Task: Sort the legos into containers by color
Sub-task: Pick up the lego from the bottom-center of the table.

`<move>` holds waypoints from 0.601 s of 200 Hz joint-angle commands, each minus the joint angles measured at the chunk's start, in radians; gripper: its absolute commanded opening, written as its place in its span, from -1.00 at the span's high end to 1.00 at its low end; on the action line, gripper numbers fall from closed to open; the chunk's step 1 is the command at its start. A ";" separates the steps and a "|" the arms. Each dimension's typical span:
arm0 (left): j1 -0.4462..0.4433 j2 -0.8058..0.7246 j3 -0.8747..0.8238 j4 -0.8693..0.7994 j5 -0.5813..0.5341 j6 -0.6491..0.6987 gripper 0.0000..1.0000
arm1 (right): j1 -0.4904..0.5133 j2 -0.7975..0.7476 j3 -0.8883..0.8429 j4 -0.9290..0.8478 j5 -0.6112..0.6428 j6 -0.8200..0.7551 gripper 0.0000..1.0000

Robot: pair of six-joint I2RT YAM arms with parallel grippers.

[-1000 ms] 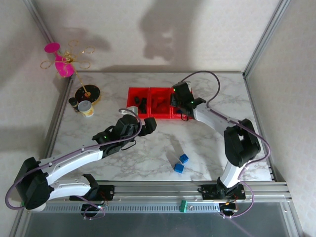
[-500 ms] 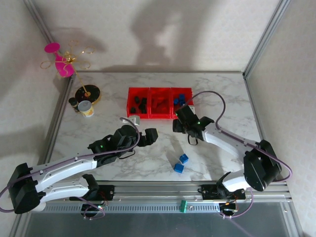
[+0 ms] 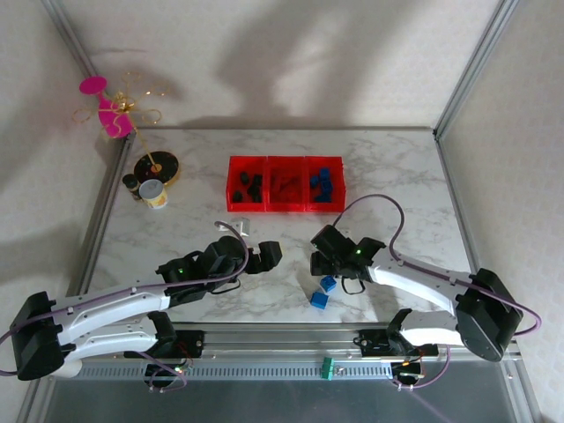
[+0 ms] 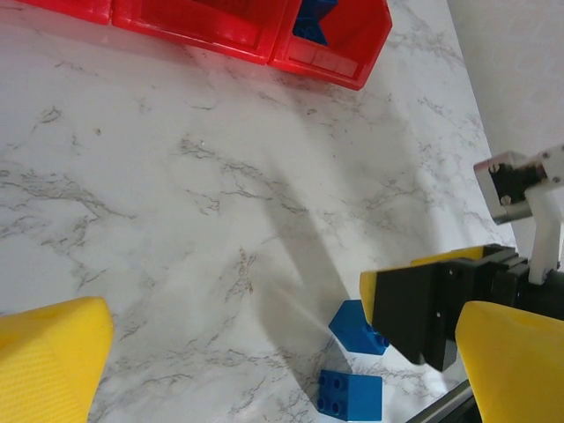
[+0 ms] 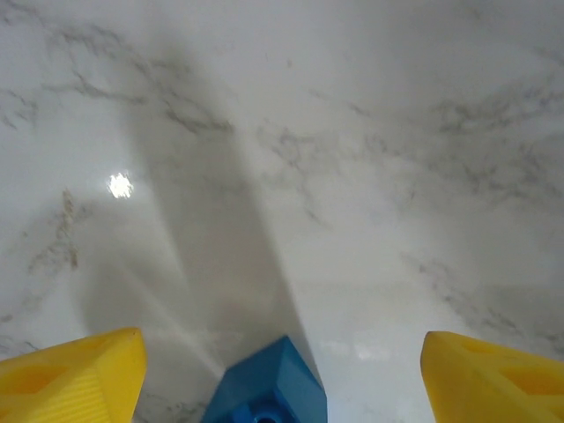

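As it gapes, the right gripper [image 5: 280,372] straddles a blue lego [image 5: 264,397] — apparently untouched.

Bright overhead light; soft shadows streak the glossy bench [image 5: 397,132], one small glare spot; right end effector [image 5: 280,374] blurred.

Pale marble table [image 3: 397,176], sparsely laid.
A row of three joined red containers [image 3: 284,208] stands toward the far side. Near the front edge lies a blue lego [image 3: 328,284], with a second blue lego [image 3: 319,300] just beside it. At far left stand a black-and-gold disc stand [image 3: 157,166], a small cream cup [image 3: 155,194], and a tiny dark item [image 3: 131,183], possibly a jar.
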 commanded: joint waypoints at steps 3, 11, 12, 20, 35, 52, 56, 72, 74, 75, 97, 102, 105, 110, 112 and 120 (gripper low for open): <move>-0.010 -0.013 -0.011 -0.018 -0.039 -0.021 -0.99 | 0.028 -0.030 -0.045 0.008 -0.064 0.065 -0.65; -0.010 -0.010 -0.012 -0.017 -0.038 -0.020 -0.99 | 0.044 -0.025 -0.050 0.015 -0.065 0.089 -0.66; -0.010 -0.010 -0.010 -0.017 -0.038 -0.020 -0.99 | 0.046 -0.024 -0.051 0.015 -0.063 0.091 -0.66; -0.010 -0.006 -0.008 -0.017 -0.038 -0.020 -0.99 | 0.064 -0.014 -0.053 0.009 -0.043 0.113 -0.68; -0.012 -0.004 -0.005 -0.018 -0.038 -0.020 -0.99 | 0.076 0.000 -0.064 0.011 -0.024 0.135 -0.65; -0.012 -0.006 -0.006 -0.019 -0.039 -0.016 -0.99 | 0.078 0.010 -0.081 0.042 -0.033 0.132 -0.58; -0.012 -0.006 -0.006 -0.020 -0.039 -0.015 -0.99 | 0.078 0.012 -0.084 0.049 -0.036 0.131 -0.55; -0.012 -0.006 -0.005 -0.025 -0.042 -0.014 -0.99 | 0.079 0.031 -0.093 0.072 -0.051 0.124 -0.44; -0.012 -0.006 -0.006 -0.026 -0.042 -0.014 -0.99 | 0.079 0.033 -0.094 0.072 -0.051 0.125 -0.43; -0.012 -0.007 -0.006 -0.027 -0.042 -0.014 -0.99 | 0.079 0.036 -0.094 0.073 -0.051 0.125 -0.42; -0.012 -0.009 -0.010 -0.023 -0.047 -0.015 -0.99 | 0.081 0.050 -0.098 0.077 -0.037 0.126 -0.25; -0.012 -0.009 -0.011 -0.022 -0.047 -0.014 -0.99 | 0.082 0.050 -0.099 0.078 -0.033 0.126 -0.23; -0.012 -0.008 -0.012 -0.020 -0.047 -0.014 -0.99 | 0.082 0.050 -0.100 0.081 -0.031 0.126 -0.20; -0.012 -0.006 -0.012 -0.019 -0.045 -0.012 -0.99 | 0.082 0.052 -0.101 0.083 -0.028 0.126 -0.17; -0.012 -0.006 -0.011 -0.019 -0.045 -0.012 -0.99 | 0.082 0.052 -0.102 0.084 -0.028 0.126 -0.16; -0.012 -0.005 -0.008 -0.020 -0.045 -0.011 -0.99 | 0.082 0.055 -0.101 0.087 -0.027 0.126 -0.11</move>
